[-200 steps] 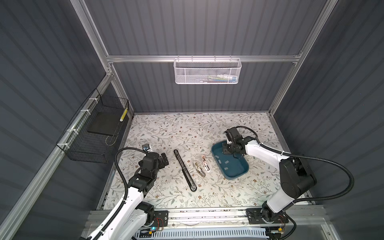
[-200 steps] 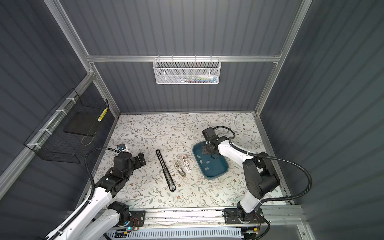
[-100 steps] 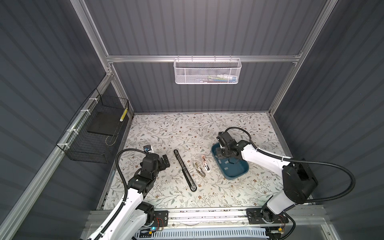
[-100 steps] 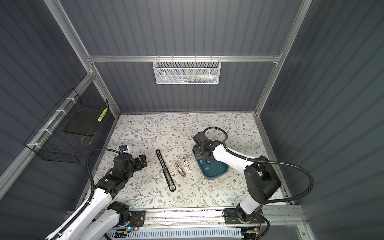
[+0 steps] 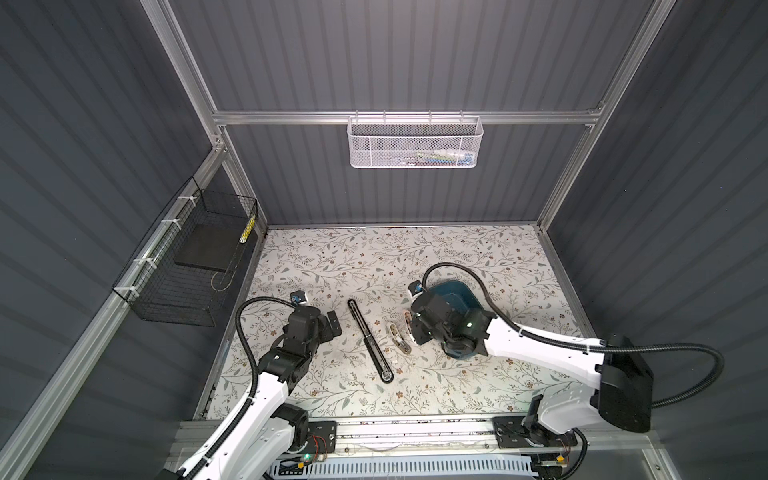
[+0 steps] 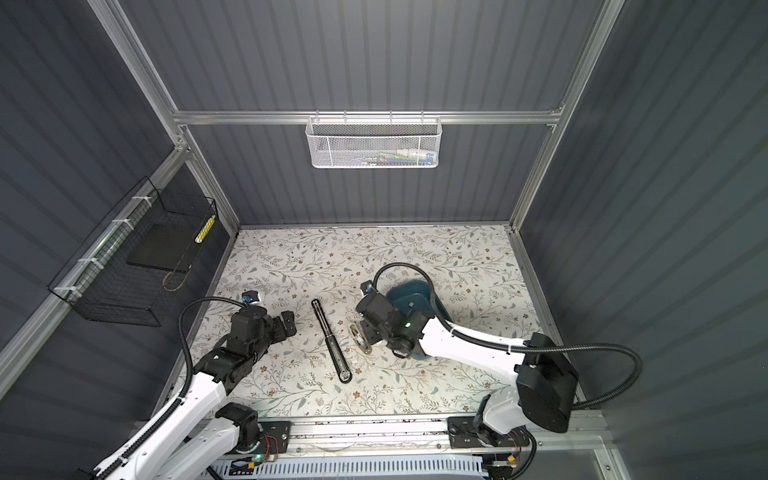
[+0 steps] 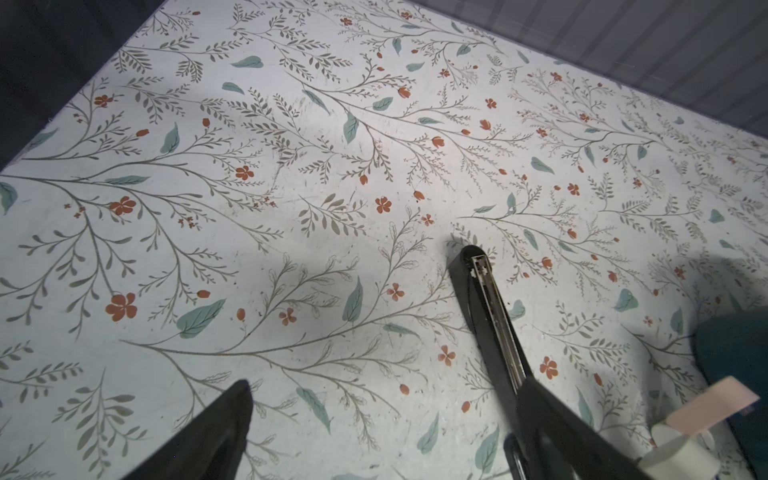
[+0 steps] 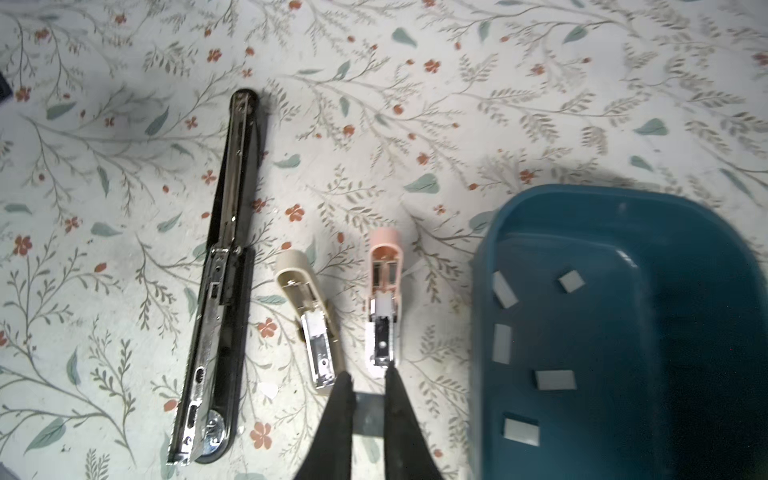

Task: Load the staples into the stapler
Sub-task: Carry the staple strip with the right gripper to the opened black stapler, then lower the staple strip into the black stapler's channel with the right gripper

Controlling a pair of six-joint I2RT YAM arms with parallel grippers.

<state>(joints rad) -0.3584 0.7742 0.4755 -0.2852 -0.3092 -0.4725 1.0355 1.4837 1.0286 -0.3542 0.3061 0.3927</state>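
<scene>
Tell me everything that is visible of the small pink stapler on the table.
The pink stapler is small, with a pink plastic shell. It lies opened flat on the flowered table, shiny metal staple channel up, a white part in its middle. It sits between the beige stapler and the blue tray, touching neither. The right gripper, closed on a grey staple strip, overlaps the metal end in view; whether it touches the stapler cannot be told.

right tool (image 8: 368, 376) carried a staple strip (image 8: 369, 409) toward staplers
</scene>
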